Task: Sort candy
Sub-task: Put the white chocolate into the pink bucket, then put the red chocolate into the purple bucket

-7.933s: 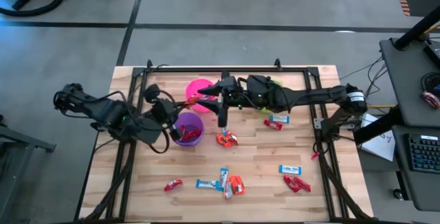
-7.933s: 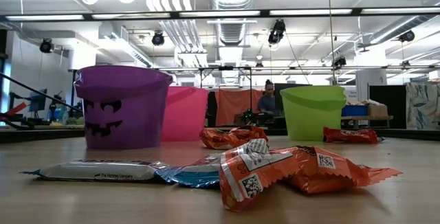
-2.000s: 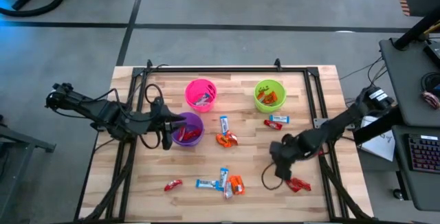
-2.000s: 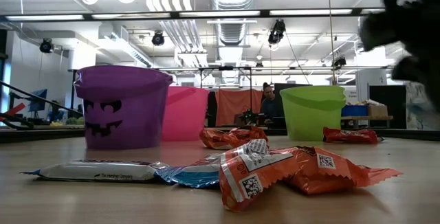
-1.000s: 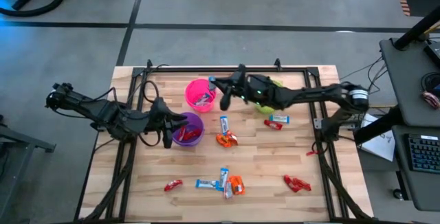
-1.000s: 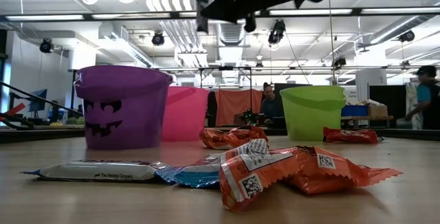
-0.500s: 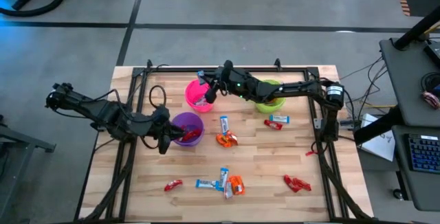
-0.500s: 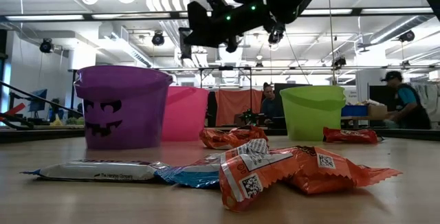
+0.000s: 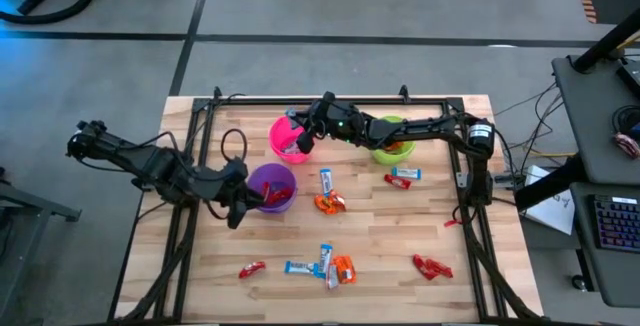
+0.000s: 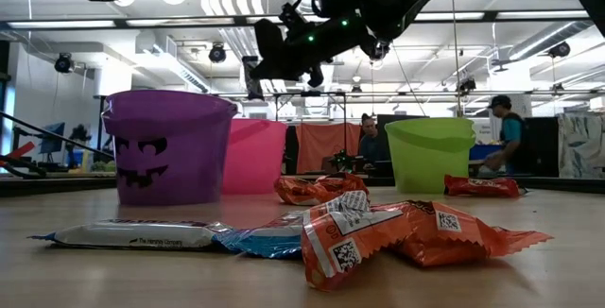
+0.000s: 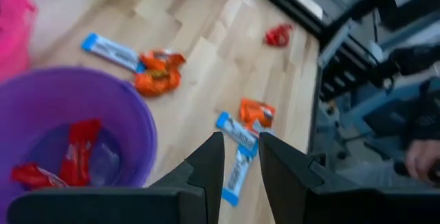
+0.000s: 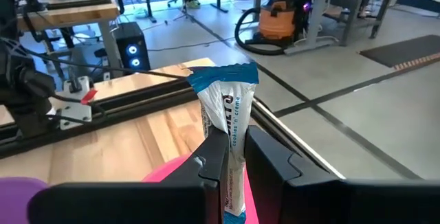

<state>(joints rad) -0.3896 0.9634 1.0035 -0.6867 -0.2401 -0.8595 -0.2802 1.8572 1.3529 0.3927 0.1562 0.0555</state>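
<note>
The blue-and-white bar (image 12: 229, 124) stands upright, pinched in the right gripper (image 12: 235, 157) above the pink cup (image 9: 291, 136). Released off-centre, it could catch the rim and fall onto the table (image 9: 380, 236). Its wrapper looks crinkled and glossy. The left gripper (image 11: 240, 162), slightly parted and empty, hovers by the purple cup (image 9: 270, 186).

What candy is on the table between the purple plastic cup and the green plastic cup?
In the high view, a blue-and-white bar lies on the wood between the purple cup and the green cup.

three cups (image 9: 292, 137), two arms (image 9: 420, 132)
</note>
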